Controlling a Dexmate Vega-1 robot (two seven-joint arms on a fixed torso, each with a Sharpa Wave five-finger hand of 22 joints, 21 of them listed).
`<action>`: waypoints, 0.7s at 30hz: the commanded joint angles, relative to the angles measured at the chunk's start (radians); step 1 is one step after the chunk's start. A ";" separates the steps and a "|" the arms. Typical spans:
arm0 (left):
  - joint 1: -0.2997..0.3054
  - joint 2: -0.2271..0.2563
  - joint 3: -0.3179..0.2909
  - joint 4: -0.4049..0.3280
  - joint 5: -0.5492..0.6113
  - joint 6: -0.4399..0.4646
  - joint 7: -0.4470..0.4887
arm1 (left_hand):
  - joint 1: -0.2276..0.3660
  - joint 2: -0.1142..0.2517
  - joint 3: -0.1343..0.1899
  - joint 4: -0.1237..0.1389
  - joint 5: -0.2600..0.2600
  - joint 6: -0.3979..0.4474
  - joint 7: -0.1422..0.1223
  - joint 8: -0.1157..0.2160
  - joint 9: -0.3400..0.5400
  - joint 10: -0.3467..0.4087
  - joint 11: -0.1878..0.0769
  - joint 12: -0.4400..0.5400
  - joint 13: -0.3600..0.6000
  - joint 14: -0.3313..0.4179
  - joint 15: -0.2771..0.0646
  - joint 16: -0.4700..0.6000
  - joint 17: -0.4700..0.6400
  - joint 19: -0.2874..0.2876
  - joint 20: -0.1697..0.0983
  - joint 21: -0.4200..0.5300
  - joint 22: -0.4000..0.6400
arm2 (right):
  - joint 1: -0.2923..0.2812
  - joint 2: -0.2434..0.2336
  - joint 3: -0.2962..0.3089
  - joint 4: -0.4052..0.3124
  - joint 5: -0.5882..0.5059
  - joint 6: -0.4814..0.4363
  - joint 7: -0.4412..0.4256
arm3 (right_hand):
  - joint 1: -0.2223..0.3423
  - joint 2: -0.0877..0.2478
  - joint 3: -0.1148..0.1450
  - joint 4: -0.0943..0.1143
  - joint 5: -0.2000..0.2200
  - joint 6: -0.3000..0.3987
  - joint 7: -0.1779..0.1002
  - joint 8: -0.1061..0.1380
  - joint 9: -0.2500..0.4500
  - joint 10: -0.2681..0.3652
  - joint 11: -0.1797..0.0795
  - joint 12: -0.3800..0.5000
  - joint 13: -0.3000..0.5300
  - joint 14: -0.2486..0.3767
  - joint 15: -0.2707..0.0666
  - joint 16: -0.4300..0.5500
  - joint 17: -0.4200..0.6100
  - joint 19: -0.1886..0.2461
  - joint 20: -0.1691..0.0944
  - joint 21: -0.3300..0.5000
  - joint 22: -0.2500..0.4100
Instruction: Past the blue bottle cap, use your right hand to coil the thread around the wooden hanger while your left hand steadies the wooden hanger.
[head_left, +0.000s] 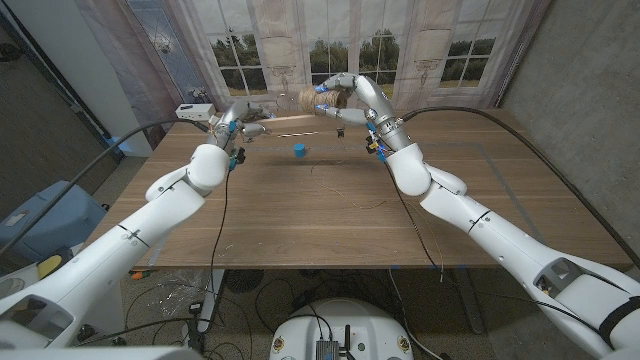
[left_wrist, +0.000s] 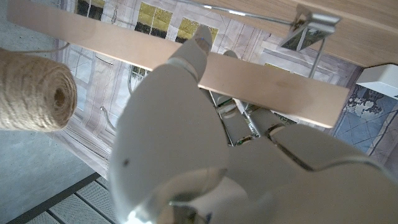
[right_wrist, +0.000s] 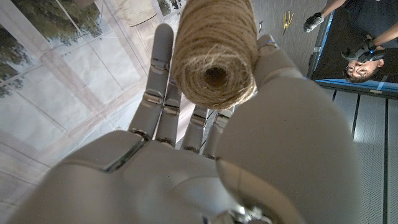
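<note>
The wooden hanger (head_left: 285, 118) is held up above the table's far edge, beyond the blue bottle cap (head_left: 299, 149). My left hand (head_left: 240, 122) grips its left end; in the left wrist view that hand (left_wrist: 186, 143) has a finger over the pale hanger bar (left_wrist: 261, 78), whose metal clip (left_wrist: 308, 31) hangs nearby. My right hand (head_left: 342, 92) holds a spool of tan twine (head_left: 305, 97) just above the hanger's right end. In the right wrist view the spool (right_wrist: 214, 50) sits between the thumb and fingers of the right hand (right_wrist: 186, 155). The spool (left_wrist: 34, 90) also shows beside the bar.
The wooden table (head_left: 330, 215) stretches in front of both arms. A curtain with a window print (head_left: 330, 45) hangs behind the hanger. A white device (head_left: 195, 110) stands at the table's far left corner. A person (right_wrist: 360, 56) stands off to the side.
</note>
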 joint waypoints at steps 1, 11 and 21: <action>-0.049 -0.009 0.025 0.007 -0.001 0.032 -0.001 | 0.042 0.049 0.068 0.059 0.008 0.012 0.010 -0.002 0.003 0.008 -0.002 -0.002 0.004 0.019 -0.032 0.003 0.003 0.002 -0.128 0.007 0.005 | -0.021 -0.015 0.039 0.010 0.261 0.084 0.261 | 0.268 0.255 0.002 0.005 0.005 0.004 0.004 -0.002 0.003 0.058 0.014 0.007 0.161 0.267 -0.399 -0.002 0.010 -0.119 -0.218 0.012 0.001; -0.101 0.002 0.042 0.010 0.002 0.066 -0.034 | 0.041 0.047 0.072 0.057 0.009 0.013 0.009 -0.004 0.004 0.009 -0.002 -0.006 0.008 0.021 -0.034 0.002 0.006 0.002 -0.129 0.011 0.004 | -0.016 -0.044 0.046 0.029 0.493 0.087 0.517 | 0.269 0.256 0.002 0.005 0.005 0.004 0.004 -0.007 0.005 0.057 0.017 0.005 0.161 0.267 -0.399 -0.008 0.017 -0.125 -0.217 0.025 -0.002; -0.135 0.017 0.050 -0.003 -0.013 0.092 -0.075 | 0.039 0.046 0.076 0.058 0.010 0.014 0.008 -0.007 0.006 0.012 -0.003 -0.011 0.009 0.021 -0.035 -0.001 0.007 0.001 -0.130 0.015 0.003 | -0.035 -0.076 0.062 -0.006 0.529 0.014 0.596 | 0.270 0.256 0.003 0.005 0.005 0.005 0.006 -0.010 0.008 0.057 0.020 0.004 0.163 0.268 -0.399 -0.014 0.023 -0.130 -0.216 0.036 -0.006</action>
